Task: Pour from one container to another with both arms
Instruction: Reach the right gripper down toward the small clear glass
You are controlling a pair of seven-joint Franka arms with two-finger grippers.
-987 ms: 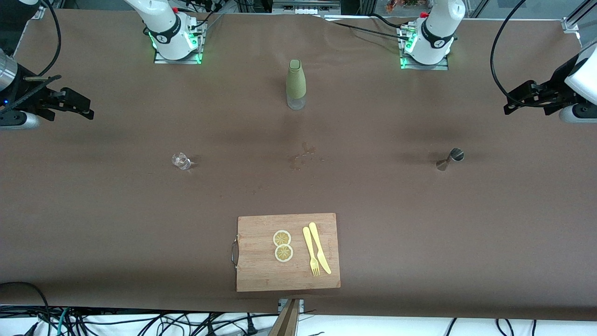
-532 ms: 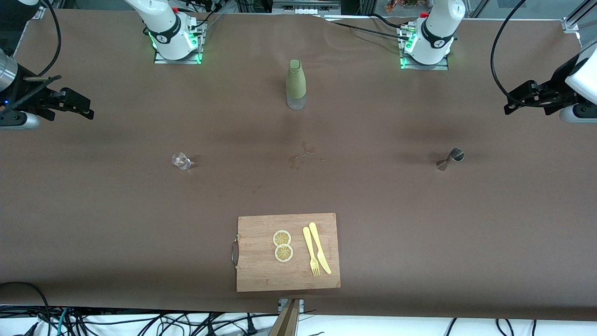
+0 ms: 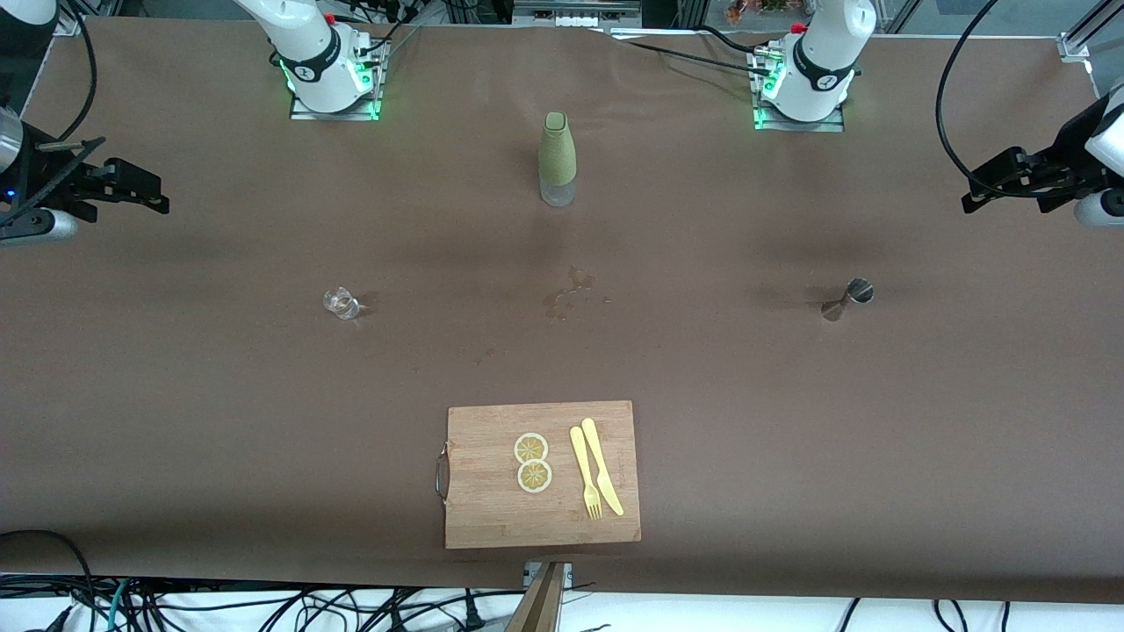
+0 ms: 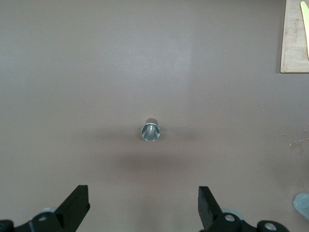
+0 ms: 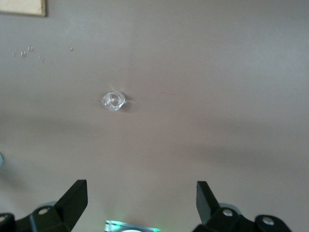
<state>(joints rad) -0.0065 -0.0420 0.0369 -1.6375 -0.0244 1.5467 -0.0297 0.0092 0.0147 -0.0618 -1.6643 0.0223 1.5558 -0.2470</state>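
1. Left hand [image 4: 143,210] hangs high over the left arm's end of the table [image 3: 702,369], fingers spread, grasping nothing.
2. Right hand [image 5: 141,205] likewise, over the right arm's end.
3. Steel jigger [image 3: 846,298] and small glass [image 3: 341,303] stand untouched, well apart.
4. Judgement: approach stage; each hand must descend on its container.

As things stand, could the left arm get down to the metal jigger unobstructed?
Probably yes. The left tool is open, up in the air, and the jigger stands alone on bare table, nothing beside it. The right arm is moving, its tool open.
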